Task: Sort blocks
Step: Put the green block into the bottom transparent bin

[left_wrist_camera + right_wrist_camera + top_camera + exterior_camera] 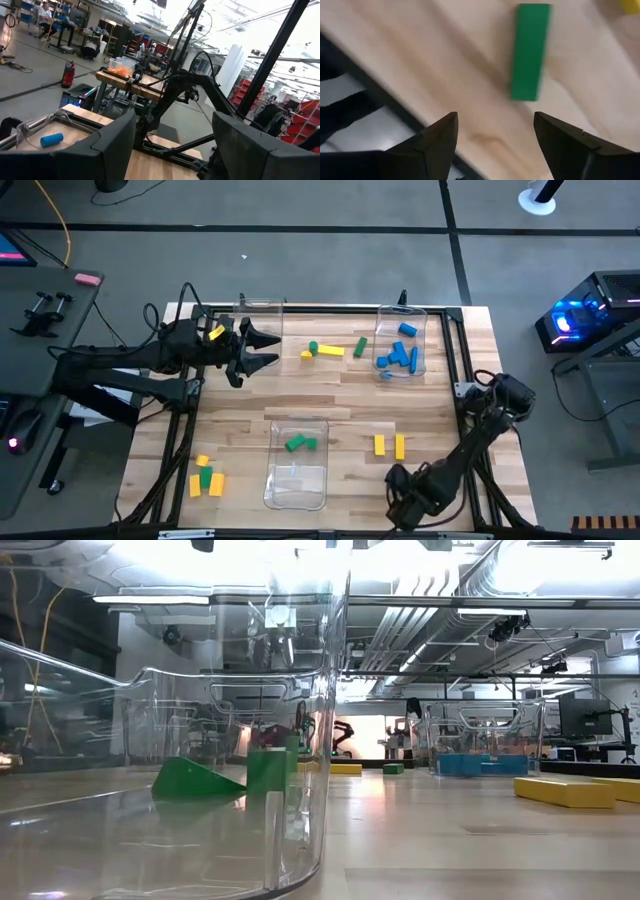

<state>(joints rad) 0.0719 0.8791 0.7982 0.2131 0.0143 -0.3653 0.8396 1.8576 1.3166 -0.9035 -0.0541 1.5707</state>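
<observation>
Blue blocks [398, 352] lie in the clear far-right bin, and two green blocks [300, 443] lie in the near bin; the low view shows these green blocks [198, 780] up close. Loose on the table are a green and yellow group [325, 351], two yellow bars [390, 445] and a yellow and green cluster [205, 478]. My left gripper [262, 350] is open and held above the table beside the far-left bin, with nothing between its fingers [120, 145]. My right gripper [398, 492] is open near the table's near edge. A green bar [530, 50] lies just ahead of it, untouched.
Three clear bins stand on the table: far left [258, 308], far right [402, 340] and near middle [297, 465]. A yellow block [215, 333] shows beside my left arm's wrist. Bare wood [350, 395] lies between the bins. People sit far off in the room behind.
</observation>
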